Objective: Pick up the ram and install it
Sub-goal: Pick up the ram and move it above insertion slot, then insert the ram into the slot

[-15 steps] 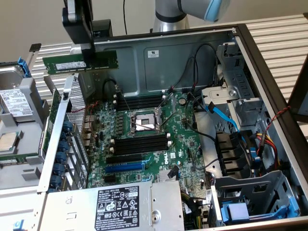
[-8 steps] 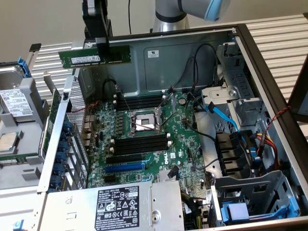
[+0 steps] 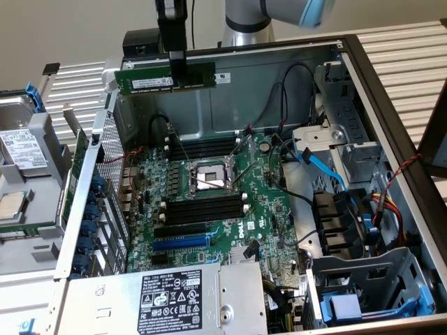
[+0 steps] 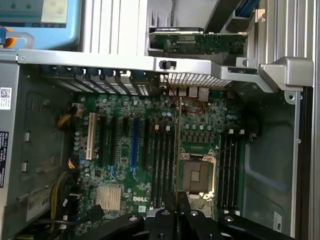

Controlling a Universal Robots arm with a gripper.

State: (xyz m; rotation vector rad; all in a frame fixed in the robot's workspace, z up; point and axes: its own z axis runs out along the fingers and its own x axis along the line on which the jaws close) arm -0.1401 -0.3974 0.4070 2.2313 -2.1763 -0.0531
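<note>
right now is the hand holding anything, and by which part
Yes: the hand holds the ram, pinched near the middle of its upper long edge. The stick sits level in the air, well clear of the motherboard.

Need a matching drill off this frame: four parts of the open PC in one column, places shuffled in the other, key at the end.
Things
1. ram
2. CPU socket
3. long blue slot
4. blue cable

Places
A. on the board, on the socket's power supply side
B. held in the jaws, up off the board
C. mid-board, between two banks of black slots
D. off the board, toward the exterior view's right

Pairs: 1-B, 2-C, 3-A, 4-D
</note>
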